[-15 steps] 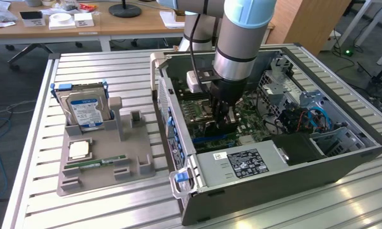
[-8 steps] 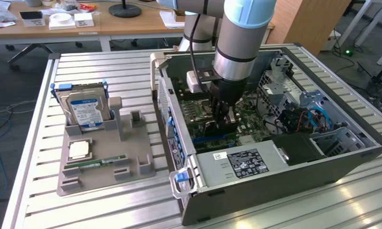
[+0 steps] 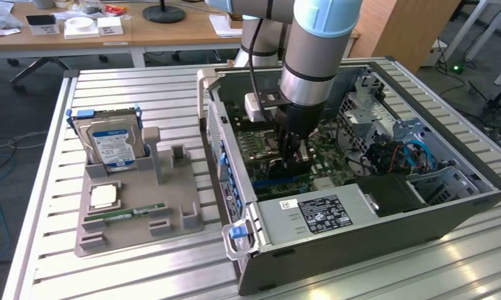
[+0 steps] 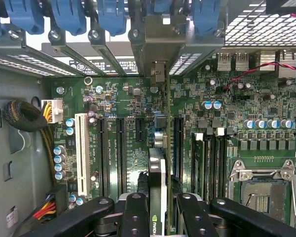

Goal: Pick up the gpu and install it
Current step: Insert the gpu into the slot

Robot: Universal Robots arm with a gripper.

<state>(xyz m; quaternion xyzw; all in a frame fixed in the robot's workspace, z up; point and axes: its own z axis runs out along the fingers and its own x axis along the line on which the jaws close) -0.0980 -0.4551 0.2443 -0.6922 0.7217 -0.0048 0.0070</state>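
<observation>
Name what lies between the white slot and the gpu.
In the wrist view, black expansion slots run side by side between the white slot and the gpu.

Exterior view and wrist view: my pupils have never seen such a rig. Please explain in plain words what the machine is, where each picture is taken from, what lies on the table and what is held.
The machine is a robot arm ending in a hand. The exterior view comes from a camera standing off the arm. The wrist view comes from a camera on the wrist, looking past the hand. On the slatted metal table lies an open computer case. At the exterior view's left, a grey holder carries a hard drive, a square chip and a green memory stick. The hand is shut on the gpu, a thin card seen edge-on, held over the green motherboard inside the case.
</observation>
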